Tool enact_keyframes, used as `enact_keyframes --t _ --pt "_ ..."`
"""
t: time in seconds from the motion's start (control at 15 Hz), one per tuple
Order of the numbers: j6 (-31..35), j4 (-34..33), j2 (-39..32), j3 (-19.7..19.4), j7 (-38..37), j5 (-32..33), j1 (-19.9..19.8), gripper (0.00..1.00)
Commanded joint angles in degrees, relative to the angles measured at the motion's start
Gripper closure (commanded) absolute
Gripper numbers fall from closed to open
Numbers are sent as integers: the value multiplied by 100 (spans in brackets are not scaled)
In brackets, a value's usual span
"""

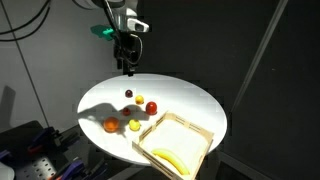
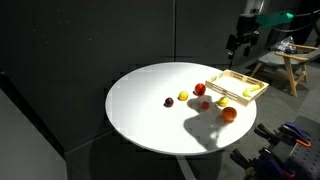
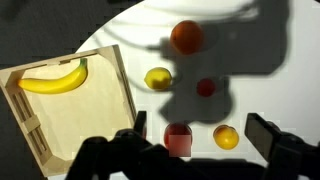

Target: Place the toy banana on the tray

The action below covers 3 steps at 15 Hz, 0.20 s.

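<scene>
Yellow toy banana (image 3: 52, 78) lies in the tray (image 3: 126, 85) near one rim; tool (image 1: 127, 69) wide open, empty, above.

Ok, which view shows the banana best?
The wrist view: the banana is large and whole, lying inside the tray along one rim. In an exterior view the banana is a small but whole curve in the tray. In an exterior view the banana is only a small yellow curve by the rim.
</scene>
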State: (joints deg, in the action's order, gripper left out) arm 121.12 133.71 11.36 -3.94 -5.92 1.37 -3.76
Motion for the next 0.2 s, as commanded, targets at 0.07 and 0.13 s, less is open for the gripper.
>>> enact_keyframes --t 0.07,0.13 --pt "-12 -8 -1 23 7 -6 -26 0" --pt "-12 -8 -1 23 7 -6 -26 0"
